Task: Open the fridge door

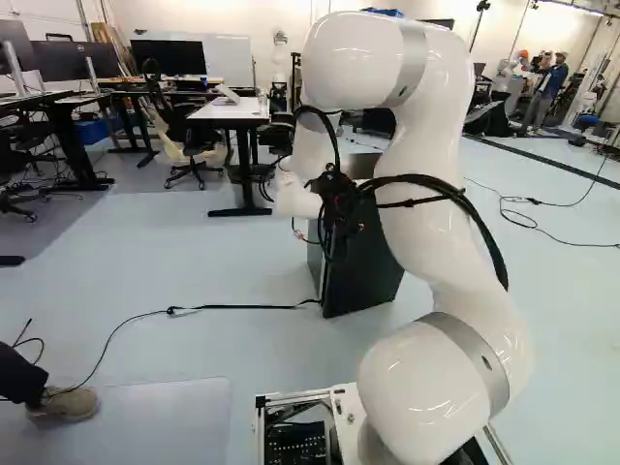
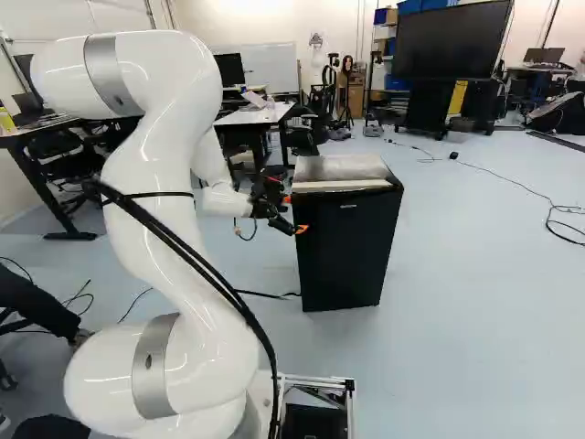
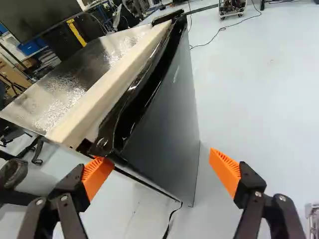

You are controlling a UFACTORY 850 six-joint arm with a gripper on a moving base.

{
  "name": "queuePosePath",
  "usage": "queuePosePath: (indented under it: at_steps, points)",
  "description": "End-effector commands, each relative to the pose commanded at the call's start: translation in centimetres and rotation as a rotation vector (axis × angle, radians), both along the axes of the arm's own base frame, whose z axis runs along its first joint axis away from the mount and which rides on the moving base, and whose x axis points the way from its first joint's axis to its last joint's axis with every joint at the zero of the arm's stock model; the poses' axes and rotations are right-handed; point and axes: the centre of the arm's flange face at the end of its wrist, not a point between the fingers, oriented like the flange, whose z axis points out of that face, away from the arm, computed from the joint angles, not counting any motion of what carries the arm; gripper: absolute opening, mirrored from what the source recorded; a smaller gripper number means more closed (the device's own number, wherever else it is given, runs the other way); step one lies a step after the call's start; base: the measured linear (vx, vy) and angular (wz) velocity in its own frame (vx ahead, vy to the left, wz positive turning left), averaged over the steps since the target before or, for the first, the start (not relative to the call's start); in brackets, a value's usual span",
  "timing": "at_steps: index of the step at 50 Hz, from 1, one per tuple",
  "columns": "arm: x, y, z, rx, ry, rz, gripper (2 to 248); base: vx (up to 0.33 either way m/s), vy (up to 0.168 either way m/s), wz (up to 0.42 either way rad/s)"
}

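Black two-fingered gripper (image 2: 293,214) — fingers spread apart, grasping nothing; one orange pad (image 3: 96,175) near top corner of flat black fridge door (image 2: 347,249).

Glossy white arm (image 1: 431,208), rounded tubular segments, silver-grey bands (image 2: 155,366) at the joints, small dark oval mark on the lower one. Black cables (image 2: 203,270) run down the outside, black strap (image 2: 160,195) around them. Gripper (image 2: 294,214) is black, two jointed fingers, bright screw heads (image 3: 257,193), ribbed orange pads (image 3: 94,175).
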Motion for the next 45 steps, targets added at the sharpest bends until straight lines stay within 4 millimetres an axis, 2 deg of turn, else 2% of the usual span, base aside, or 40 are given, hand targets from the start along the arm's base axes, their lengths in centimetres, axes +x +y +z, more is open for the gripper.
queuePosePath:
  at_steps: [45]
  points:
    - [-9.9, -0.6, 0.1, -0.017, 0.097, -0.003, 247, 0.000, 0.000, 0.000]
